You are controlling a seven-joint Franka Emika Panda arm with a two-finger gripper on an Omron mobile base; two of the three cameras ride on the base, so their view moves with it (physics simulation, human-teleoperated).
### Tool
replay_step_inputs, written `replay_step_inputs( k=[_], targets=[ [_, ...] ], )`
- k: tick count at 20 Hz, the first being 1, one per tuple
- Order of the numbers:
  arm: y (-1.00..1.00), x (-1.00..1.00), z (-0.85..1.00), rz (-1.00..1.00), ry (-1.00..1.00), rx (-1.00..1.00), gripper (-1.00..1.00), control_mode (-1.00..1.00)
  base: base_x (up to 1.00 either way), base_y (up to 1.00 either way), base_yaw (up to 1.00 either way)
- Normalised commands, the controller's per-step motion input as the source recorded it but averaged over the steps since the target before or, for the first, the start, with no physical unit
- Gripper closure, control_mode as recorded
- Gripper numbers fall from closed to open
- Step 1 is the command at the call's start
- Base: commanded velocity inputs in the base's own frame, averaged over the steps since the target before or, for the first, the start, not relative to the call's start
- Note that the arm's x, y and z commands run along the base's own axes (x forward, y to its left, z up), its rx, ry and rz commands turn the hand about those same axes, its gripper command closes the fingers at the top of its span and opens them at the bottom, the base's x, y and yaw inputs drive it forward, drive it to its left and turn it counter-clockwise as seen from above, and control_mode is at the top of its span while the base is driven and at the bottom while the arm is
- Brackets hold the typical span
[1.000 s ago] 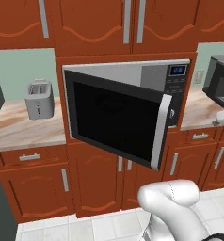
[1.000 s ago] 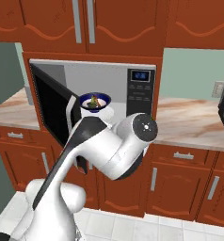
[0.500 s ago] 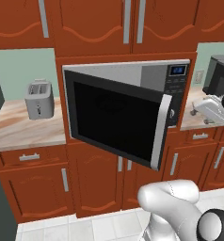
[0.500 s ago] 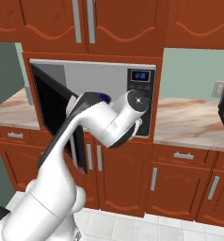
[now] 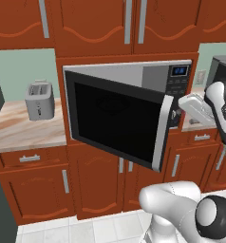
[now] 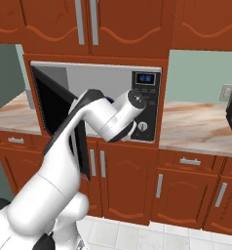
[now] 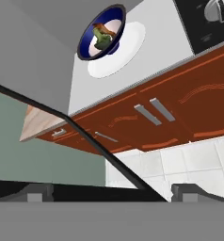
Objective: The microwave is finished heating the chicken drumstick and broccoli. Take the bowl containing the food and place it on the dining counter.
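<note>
Bowl (image 7: 102,34) w/ broccoli (image 7: 101,42) & drumstick (image 7: 101,28) sits inside open microwave (image 6: 96,80) on white turntable (image 7: 117,52). Gripper (image 7: 109,192) jaws wide apart, nothing held. Bowl lies well ahead of fingertips, slightly off-axis; door (image 5: 116,120) edge crosses between. Reach must go fwd into cavity.

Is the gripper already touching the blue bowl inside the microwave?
Apart. In the hand view the bowl sits far up on the white plate inside the microwave, while the fingertips stand at the bottom edge, with open space between.
</note>
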Motion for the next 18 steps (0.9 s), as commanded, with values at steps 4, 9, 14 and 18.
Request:
replay_step_inputs(
  k=[4,9,14,18],
  targets=[
    [0.24,0.32,-0.2,0.0,0.01,0.08,-1.0,-1.0,0.0,0.0,0.0],
    [0.38,0.02,-0.02,0.0,0.0,0.07,-1.0,-1.0,0.0,0.0,0.0],
    [0.49,0.0,0.0,0.0,0.0,0.05,-1.0,-1.0,0.0,0.0,0.0],
    [0.46,-0.01,0.0,0.01,0.0,0.04,-1.0,-1.0,0.0,0.0,0.0]
  ],
)
